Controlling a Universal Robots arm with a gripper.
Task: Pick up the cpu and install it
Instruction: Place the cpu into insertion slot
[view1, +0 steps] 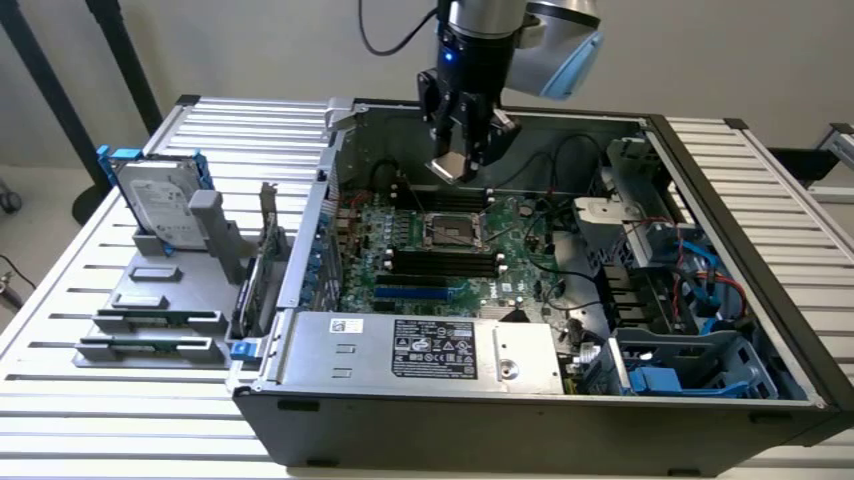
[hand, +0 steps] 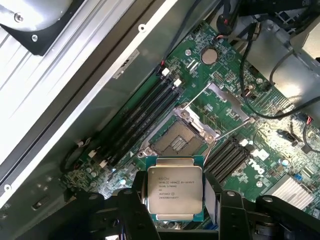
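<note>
One small square chip, the cpu (hand: 175, 192), sits pinched by its opposite edges between the dark fingers (hand: 136, 205) of the gripper (view1: 458, 165). The jaws are pressed onto the chip, not spread free. Gripping by the rim keeps the silvery printed lid facing the wrist camera and, I judge, leaves the contact side clear for seating. The arm hangs inside the open computer case (view1: 747, 200), with the chip held flat and well above the motherboard (hand: 260, 165), apart from it. Just beyond the chip in the wrist view lies the bare CPU socket (hand: 179, 139) (its metal retaining plate (hand: 227, 102) looks swung aside, so the recess is exposed), flanked by rows of memory slots (hand: 145, 115). Nothing is installed yet.
</note>
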